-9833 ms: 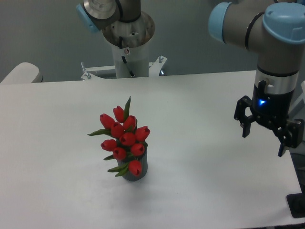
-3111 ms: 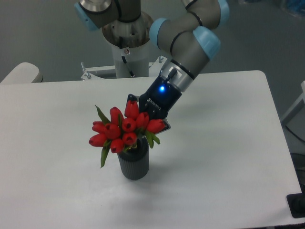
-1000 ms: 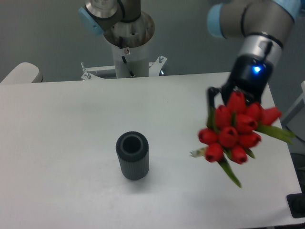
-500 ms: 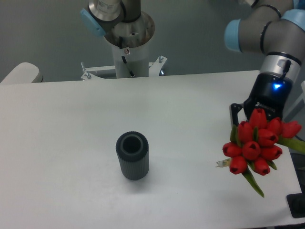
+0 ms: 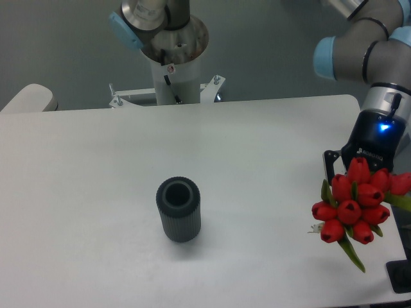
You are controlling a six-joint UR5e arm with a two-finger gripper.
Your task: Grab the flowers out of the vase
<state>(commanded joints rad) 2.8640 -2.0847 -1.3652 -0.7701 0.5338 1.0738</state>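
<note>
Flowers [image 5: 354, 210]: you see the bunch held aloft over the table's [image 5: 96, 192] right edge, just below the gripper [image 5: 350, 170] | Gripper: clamped on flowers, fingers mostly hidden behind buds | Vase [image 5: 179, 209]: upright, mid-table, well apart | Arm: descends from upper right, wrist pointing down-left.

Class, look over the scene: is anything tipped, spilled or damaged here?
Nothing stands out. The vase stands upright and empty on the table; the flowers hang intact at the gripper, near the table's right edge.
</note>
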